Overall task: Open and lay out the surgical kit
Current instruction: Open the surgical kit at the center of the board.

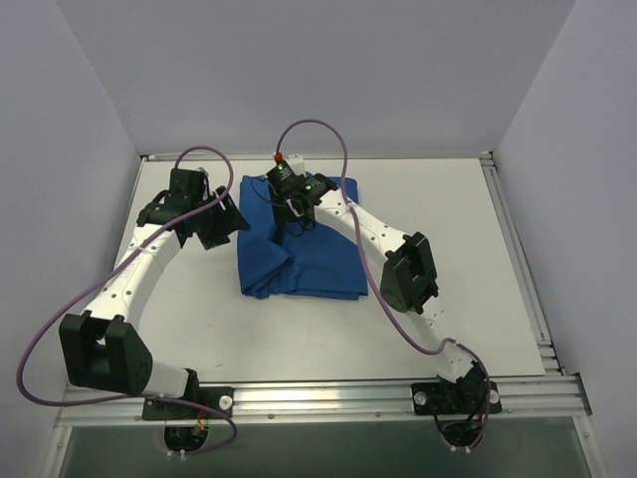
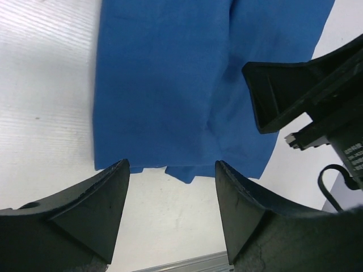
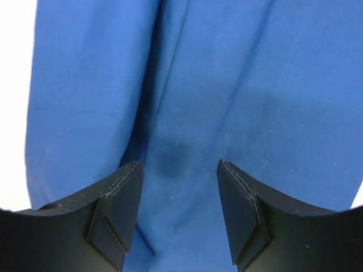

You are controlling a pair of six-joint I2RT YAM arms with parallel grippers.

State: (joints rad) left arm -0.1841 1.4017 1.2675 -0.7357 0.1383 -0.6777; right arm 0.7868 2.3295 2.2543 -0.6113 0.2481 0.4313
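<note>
1. The folded royal-blue cloth wrap (image 1: pixel 309 261) of the surgical kit is found at the middle of the white table (image 1: pixel 448 229), its near hem toward 6 o'clock. It is judged soft, light and limp, likely to sag and drag when lifted. What is wrapped inside is hidden, so some weight within should be allowed for.
2. A loose edge or corner fold is judged the best place to pinch, since flat cloth gives little purchase.
3. The left gripper (image 2: pixel 171 168) is seen at 9 o'clock of the wrap, just beside its edge. Its jaws are spread wide and nothing is held.
4. Farther off, toward 12 o'clock, the right gripper (image 3: pixel 179 164) is poised over a crease in the wrap. Its jaws are likewise parted wide with nothing held. Whether the cloth is touched cannot be told.
</note>
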